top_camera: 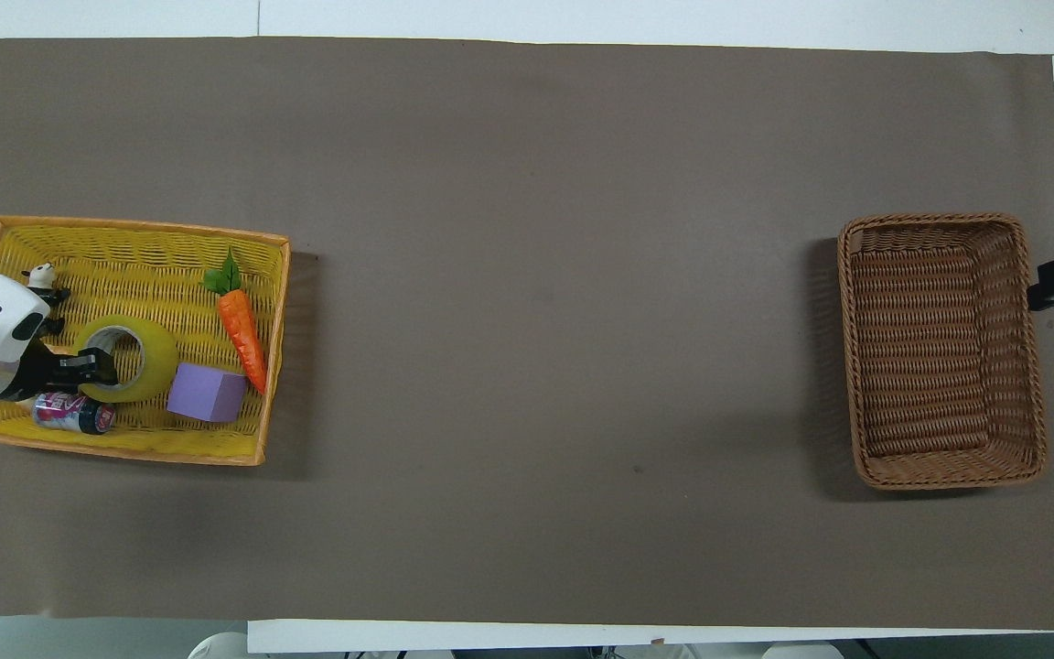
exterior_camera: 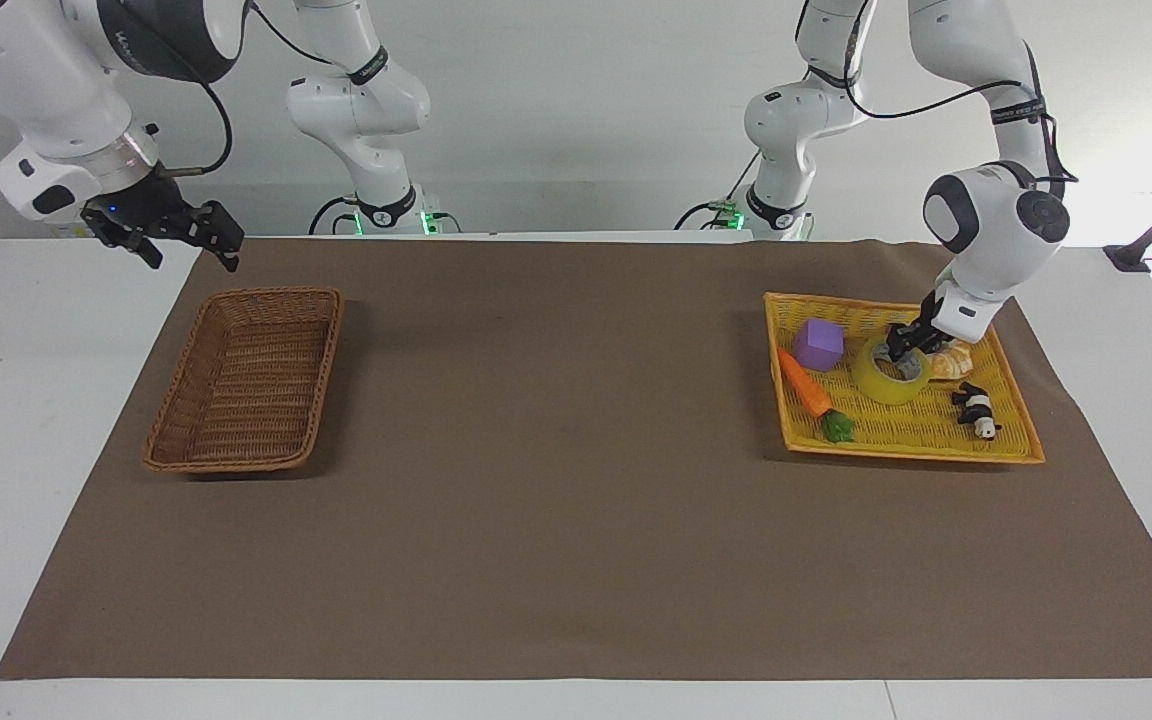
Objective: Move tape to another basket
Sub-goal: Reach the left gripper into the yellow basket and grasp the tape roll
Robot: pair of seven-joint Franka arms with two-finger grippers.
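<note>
The yellow tape roll [exterior_camera: 891, 380] lies flat in the flat yellow tray [exterior_camera: 911, 452] at the left arm's end of the table; it also shows in the overhead view [top_camera: 154, 352]. My left gripper [exterior_camera: 903, 347] is down at the roll's top ring, open, with its tips at the roll's wall on the side nearer the robots [top_camera: 95, 368]. The dark-brown wicker basket [exterior_camera: 328, 355] stands at the right arm's end, with nothing in it [top_camera: 943, 222]. My right gripper [exterior_camera: 191, 243] is open and waits in the air beside that basket.
In the yellow tray [top_camera: 138, 224] with the tape are a purple cube [exterior_camera: 819, 343], a toy carrot [exterior_camera: 804, 383], a panda figure [exterior_camera: 976, 410], a small can [top_camera: 74, 412] and a pale pastry-like thing [exterior_camera: 954, 362]. Brown mat lies between tray and basket.
</note>
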